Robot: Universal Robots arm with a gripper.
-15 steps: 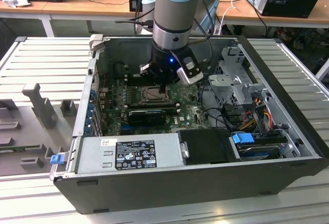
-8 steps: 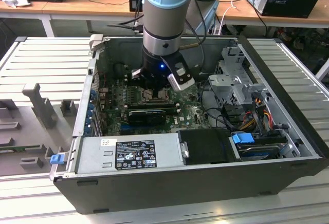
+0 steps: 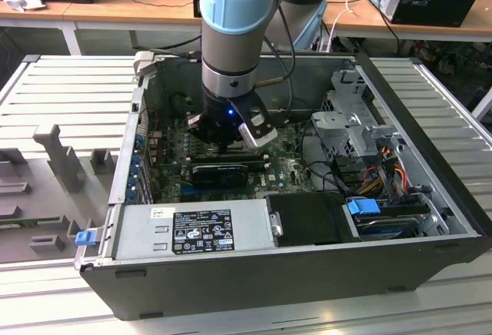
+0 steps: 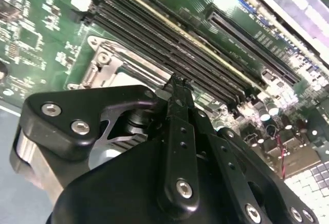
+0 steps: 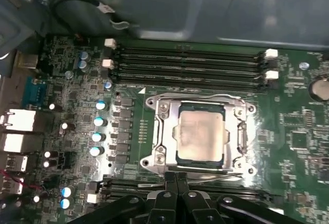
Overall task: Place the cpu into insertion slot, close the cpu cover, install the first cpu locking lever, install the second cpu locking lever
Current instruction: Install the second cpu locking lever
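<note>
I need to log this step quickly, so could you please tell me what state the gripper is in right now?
Gripper: shut, fingertips pressed together with nothing between them, at the edge of the socket where the chip sits.

I see the cpu [image 5: 200, 134] as a pale beige-silver metal face with a dull, slightly mottled sheen, framed by the cpu cover [image 5: 167, 131] of bright, smooth stamped metal. I note the motherboard [image 5: 288, 126] is glossy green laminate, and the RAM slots [image 5: 187, 64] are matt black plastic with white plastic end clips. The gripper [image 4: 177, 88] is matt black, its links carrying bright metal screws, and in the exterior view I see the computer case [image 3: 254, 270] as dark painted sheet metal on a ribbed grey metal tabletop [image 3: 61, 93].
</note>
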